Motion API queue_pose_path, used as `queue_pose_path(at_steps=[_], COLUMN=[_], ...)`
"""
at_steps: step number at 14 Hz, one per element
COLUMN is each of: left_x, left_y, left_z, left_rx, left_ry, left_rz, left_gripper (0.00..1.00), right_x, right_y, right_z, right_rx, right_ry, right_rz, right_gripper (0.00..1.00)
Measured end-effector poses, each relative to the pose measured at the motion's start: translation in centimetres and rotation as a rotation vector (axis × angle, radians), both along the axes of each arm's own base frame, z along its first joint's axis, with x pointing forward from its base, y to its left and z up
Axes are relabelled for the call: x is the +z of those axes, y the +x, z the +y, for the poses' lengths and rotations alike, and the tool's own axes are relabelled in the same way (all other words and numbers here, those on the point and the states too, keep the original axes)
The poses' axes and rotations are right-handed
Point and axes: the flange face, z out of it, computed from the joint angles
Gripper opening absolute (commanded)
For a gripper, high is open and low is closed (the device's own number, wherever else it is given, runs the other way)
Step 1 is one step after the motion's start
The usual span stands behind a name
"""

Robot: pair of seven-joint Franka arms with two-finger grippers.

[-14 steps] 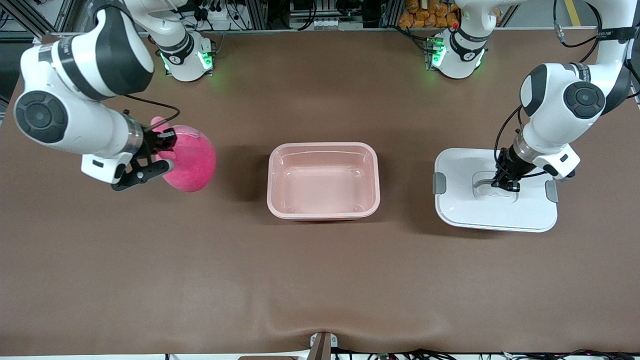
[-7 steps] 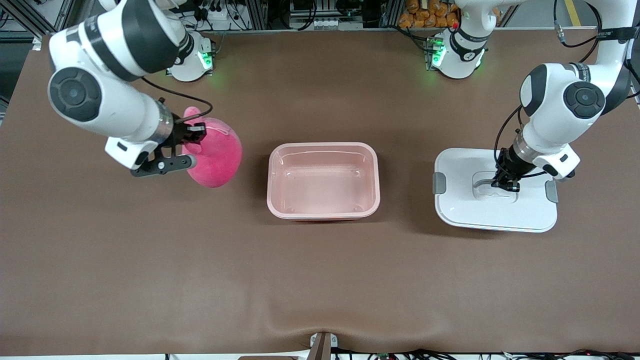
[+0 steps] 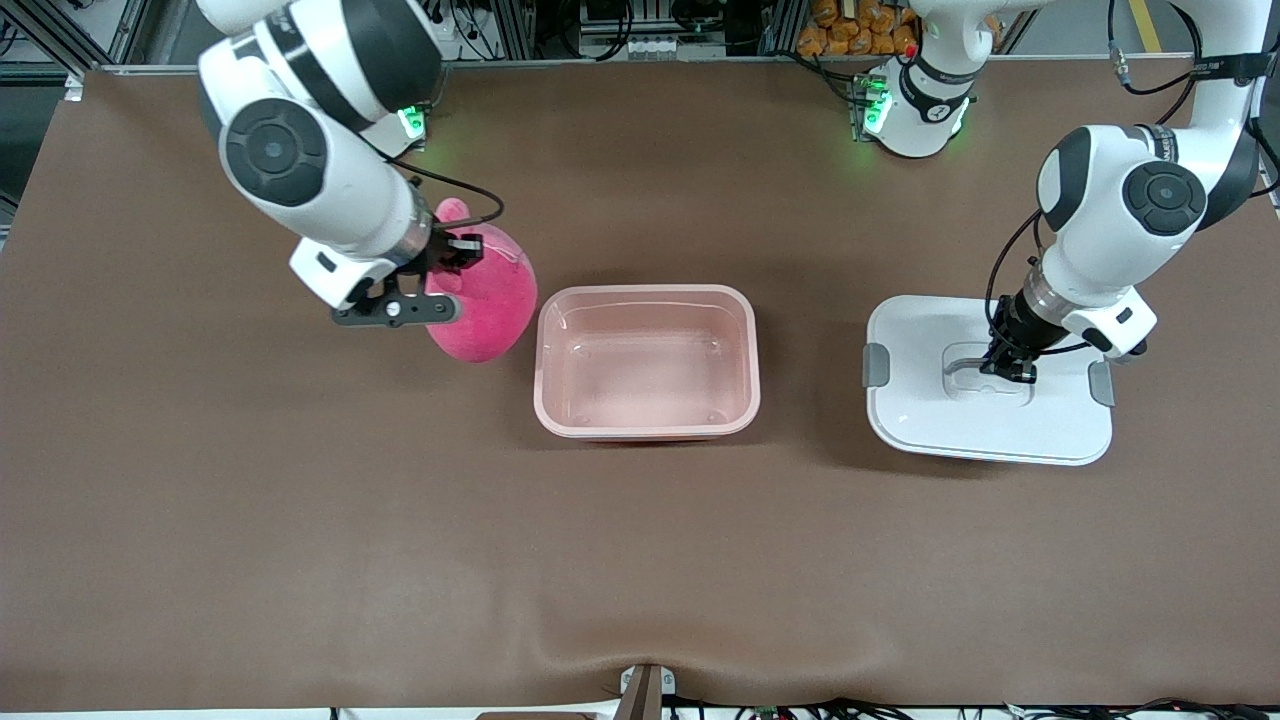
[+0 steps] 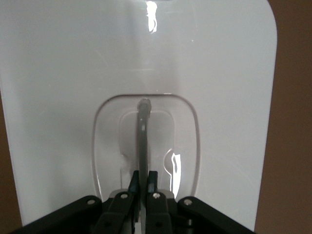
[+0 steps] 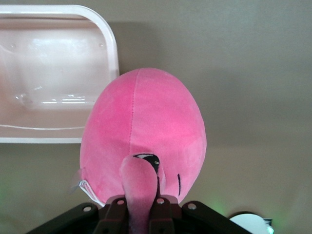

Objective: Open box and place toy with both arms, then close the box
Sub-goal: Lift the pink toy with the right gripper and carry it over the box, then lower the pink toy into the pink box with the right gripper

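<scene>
The open pink box (image 3: 646,362) stands empty at the table's middle; its corner shows in the right wrist view (image 5: 58,73). My right gripper (image 3: 440,262) is shut on an ear of the pink plush toy (image 3: 483,300) and holds it above the table, just beside the box's end toward the right arm. In the right wrist view the toy (image 5: 144,129) hangs from my gripper (image 5: 140,207). The white lid (image 3: 985,380) is held up above the table toward the left arm's end. My left gripper (image 3: 1007,366) is shut on the lid's grey centre handle (image 4: 143,141), with my fingers (image 4: 144,183) clamping it.
The brown table mat (image 3: 640,560) spreads wide nearer the camera, with a small ripple at its front edge. The arms' green-lit bases (image 3: 905,100) stand along the table's top edge. Cables and shelving lie past that edge.
My right arm has carried the toy from the right arm's end of the table toward the box, now right beside its rim. The left gripper and lid have hardly moved.
</scene>
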Motion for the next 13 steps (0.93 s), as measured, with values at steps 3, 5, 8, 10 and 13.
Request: queue_pose_path(at_steps=[3,5,8,10,13], left_x=[0.0,0.0,0.0,0.0,-0.1], left_y=[0.0,0.0,0.0,0.0,-0.1], left_z=[-0.1,-0.1,-0.1,-0.1,-0.1], left_rx=[-0.001,-0.001,-0.001,-0.002,-0.002], left_ry=[0.000,0.000,0.000,0.000,0.000], left_rz=[0.000,0.000,0.000,0.000,0.002], left_gripper=[0.00,0.00,0.00,0.00,0.00], right_x=[-0.3,-0.4,-1.1,-1.3,-1.5], right_y=[0.4,0.5,0.8,1.6,2.9], right_z=[3.1,5.3,7.7,8.2,8.6], right_rx=[-0.043,-0.064,-0.092,-0.101,-0.130], right_ry=[-0.005,-0.005,0.009,0.022,0.032], right_rz=[-0.015,-0.025,-0.052,-0.068,-0.084], right_gripper=[0.00,0.00,0.00,0.00,0.00])
